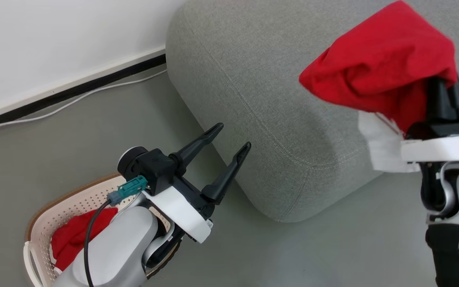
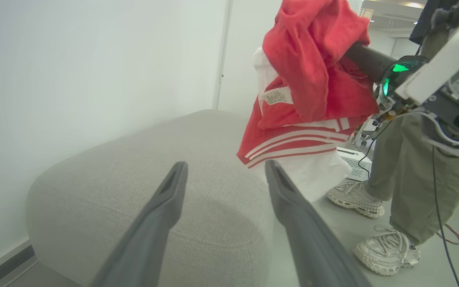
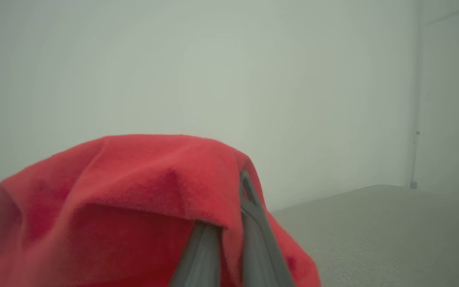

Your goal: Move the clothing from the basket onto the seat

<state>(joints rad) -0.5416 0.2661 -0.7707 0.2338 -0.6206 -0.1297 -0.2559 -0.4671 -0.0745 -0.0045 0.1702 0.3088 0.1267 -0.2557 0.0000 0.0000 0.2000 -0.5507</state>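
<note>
The right gripper, pinched shut on the clothing, holds it up in the air at the right side of the seat.

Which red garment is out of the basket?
The striped one with the white tag, held aloft by the shut right gripper; the other red garment lies inside the basket.
</note>
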